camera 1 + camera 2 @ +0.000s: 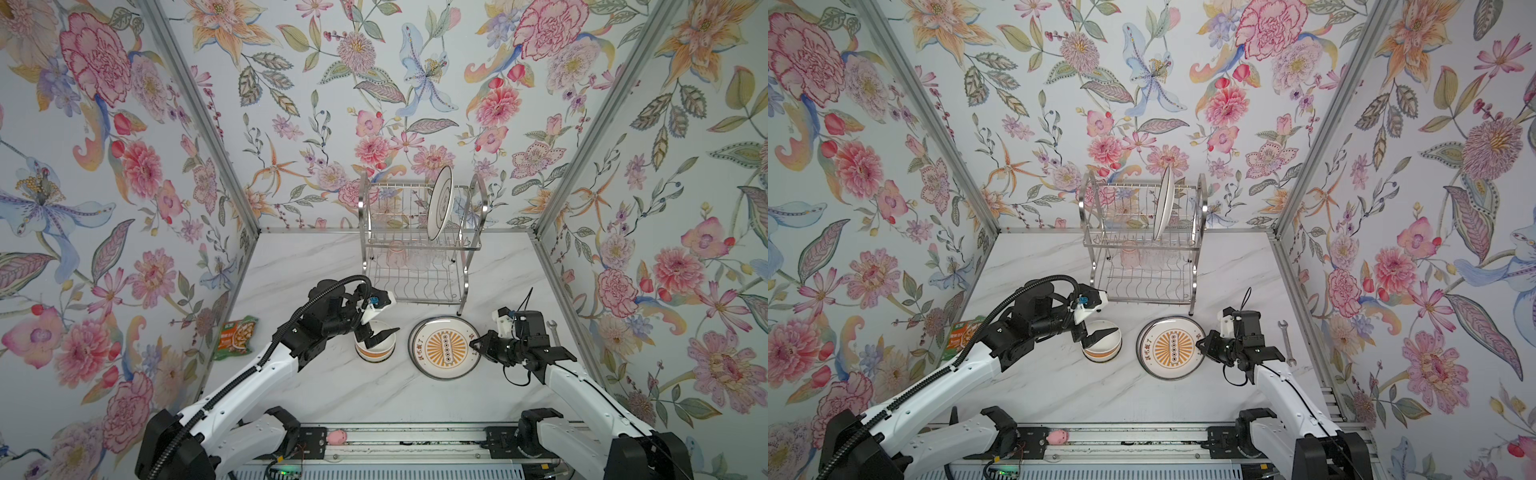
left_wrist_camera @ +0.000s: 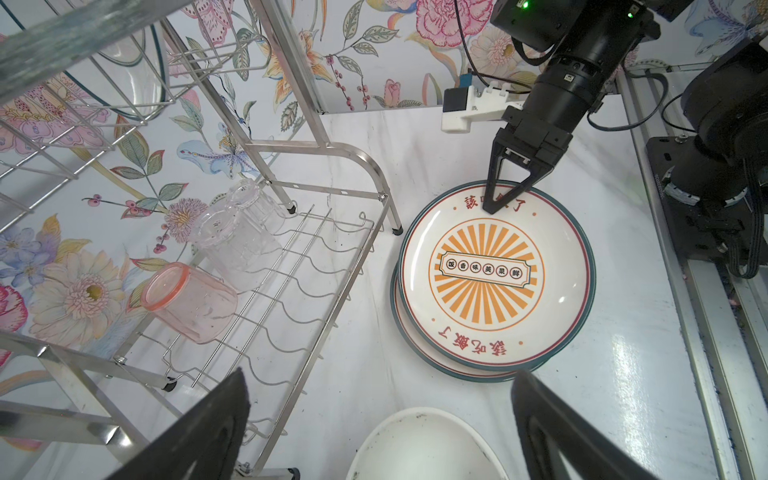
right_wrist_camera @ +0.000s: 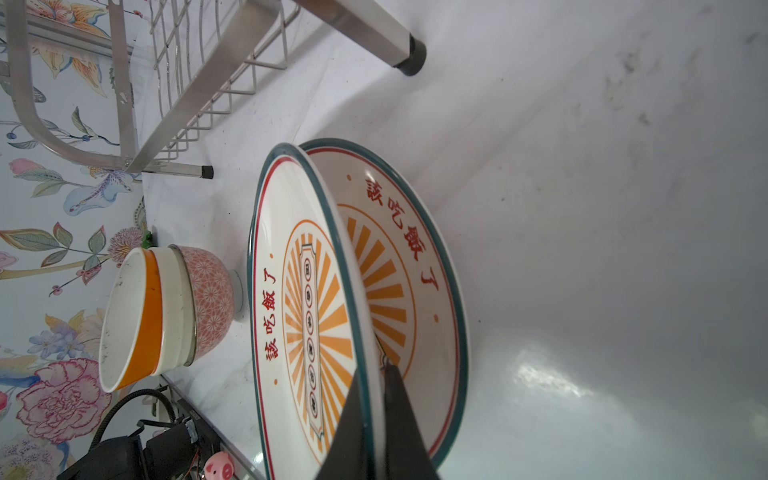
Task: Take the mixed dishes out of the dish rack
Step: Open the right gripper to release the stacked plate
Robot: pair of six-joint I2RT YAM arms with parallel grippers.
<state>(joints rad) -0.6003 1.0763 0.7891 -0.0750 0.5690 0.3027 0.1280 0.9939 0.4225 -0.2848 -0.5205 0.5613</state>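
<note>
right claw (image 1: 474, 344) pinched on rim of top sunburst plate (image 1: 444, 347), tilted over second sunburst plate (image 3: 419, 257) on counter (image 1: 332, 386), 6 o'clock of dish rack (image 1: 365, 216); left claw (image 1: 381, 337) wide over bowl stack (image 1: 375, 354) at plates' 9 o'clock; rack holds one upright plate (image 1: 441, 203) up top, pink tumbler (image 2: 191, 303) and clear tumblers (image 2: 237, 241) below

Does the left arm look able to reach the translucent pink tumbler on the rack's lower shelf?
Probably yes: the open left gripper hovers before the chrome wire rack; nothing blocks the tumbler.
</note>
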